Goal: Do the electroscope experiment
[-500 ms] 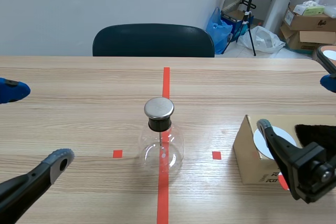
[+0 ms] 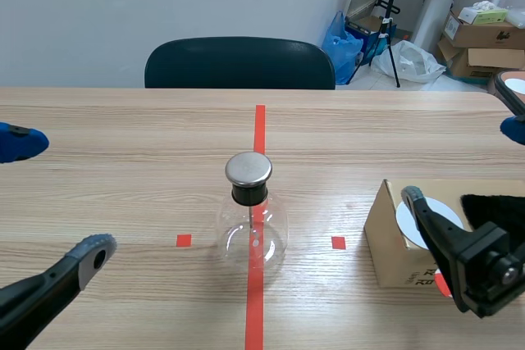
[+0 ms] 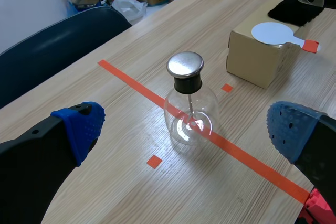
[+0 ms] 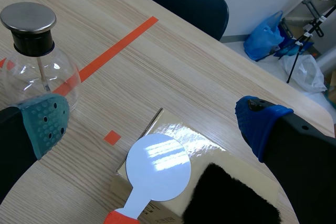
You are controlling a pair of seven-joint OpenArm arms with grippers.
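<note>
The electroscope (image 2: 250,223) is a clear glass flask with a black neck and a round metal cap (image 2: 248,168); it stands on the orange-red centre line. To its right sits a cardboard box (image 2: 392,239). On the box lie a white round paddle (image 4: 157,169) with an orange-red handle and a black fur cloth (image 4: 231,195). My left gripper (image 2: 56,196) hovers open at the left, well clear of the flask (image 3: 190,114). Above the box, my right gripper (image 2: 463,161) is open and holds nothing, its near finger covering part of the paddle in the scene view.
A dark chair (image 2: 239,63) stands at the table's far edge. Beyond the table at the back right are cardboard boxes (image 2: 484,34), bags and a stand. Bare tabletop (image 2: 123,129) surrounds the flask.
</note>
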